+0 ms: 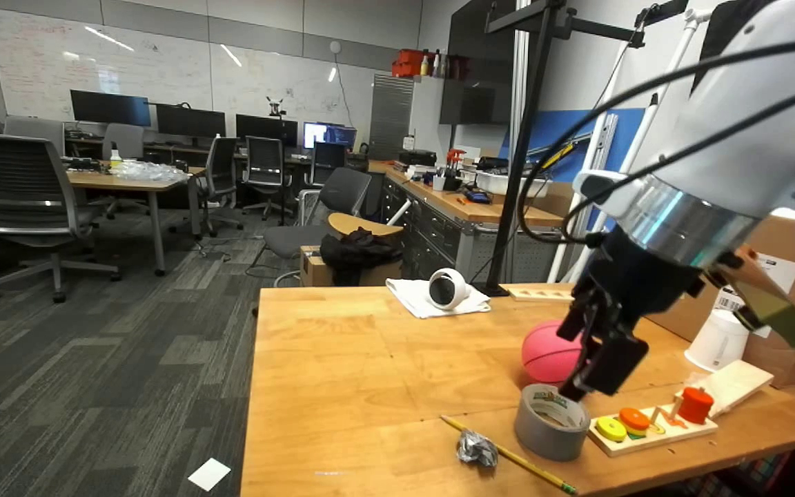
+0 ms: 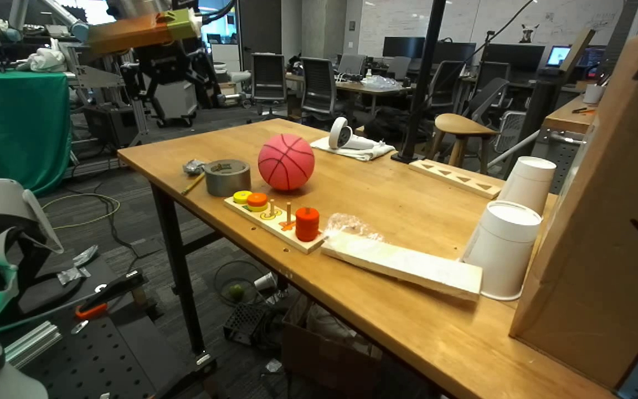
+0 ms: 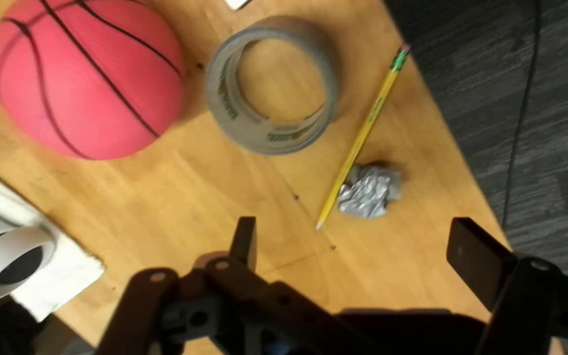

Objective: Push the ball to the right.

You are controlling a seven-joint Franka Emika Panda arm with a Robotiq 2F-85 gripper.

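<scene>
My tool [image 3: 353,236] hangs released above the desk [image 1: 342,373], jaws spread wide with nothing between them, well apart from a pink basketball [image 2: 286,162] resting on the wood just beside a grey duct tape roll [image 2: 228,178]. I judge this the approach, the push not yet begun. The next move calls for bringing the tool down against the basketball's left side, then sweeping it right, low and slow, without catching the roll.

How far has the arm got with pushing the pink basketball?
Done: no push these views can confirm; the pink basketball sits beside the duct tape roll. In hand: nothing gripped; the open gripper hangs in midair, apart from the basketball. Left: probably lowering beside it, then pushing it right.
</scene>
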